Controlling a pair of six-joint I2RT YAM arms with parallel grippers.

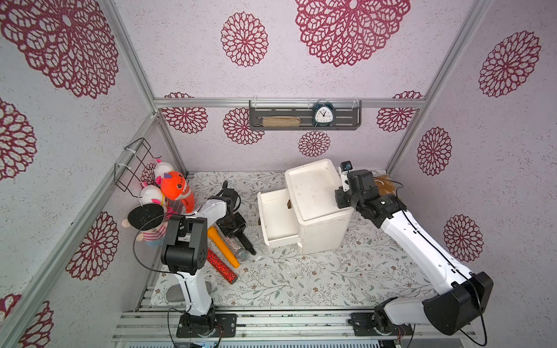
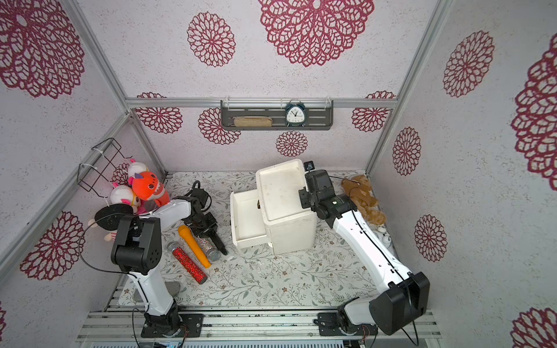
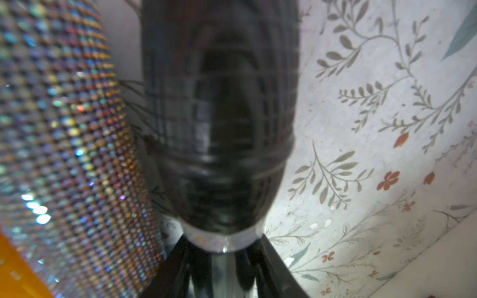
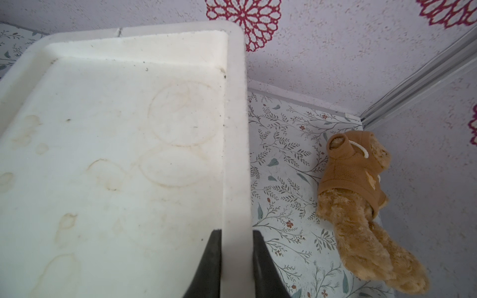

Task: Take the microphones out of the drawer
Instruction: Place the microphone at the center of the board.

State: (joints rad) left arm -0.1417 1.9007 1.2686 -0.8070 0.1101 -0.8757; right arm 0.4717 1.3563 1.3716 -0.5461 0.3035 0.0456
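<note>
Microphone, black (image 3: 222,123): it lies on the floral mat (image 1: 301,280) left of the cabinet (image 1: 313,192), outside the drawer (image 1: 277,220). It is the one of four microphones nearest the cabinet.

Farthest left of the cabinet, against the side wall, hangs a cluster of plush toys. One is an orange plush (image 1: 176,186), and two white-and-pink heads (image 1: 164,168) show beside it.

Next comes the left gripper (image 3: 223,240), low over the mat. Its two fingers (image 3: 178,271) stand on either side of the black microphone's neck, just behind the silver ring. The blurred wrist view does not show whether they press on it.

The other three microphones lie side by side, farther from the cabinet than the black one:
- One red glitter microphone (image 1: 221,266) is the farthest out.
- One orange microphone (image 1: 224,247) comes next.
- One silver glitter microphone (image 1: 242,255) lies just beside the black one.

The single white cabinet stands mid-mat. Its one drawer is pulled out from the cabinet's left side.

At the cabinet's right side is the right gripper (image 4: 236,231). Its two fingers (image 4: 206,263) are clamped on the raised rim of the cabinet top, one inside and one outside.

Right of the cabinet, in the corner, lies one brown teddy bear (image 4: 361,201). On the back wall behind the cabinet, one grey shelf (image 1: 346,120) carries one alarm clock (image 1: 323,115) and one tan pouch (image 1: 281,121).
</note>
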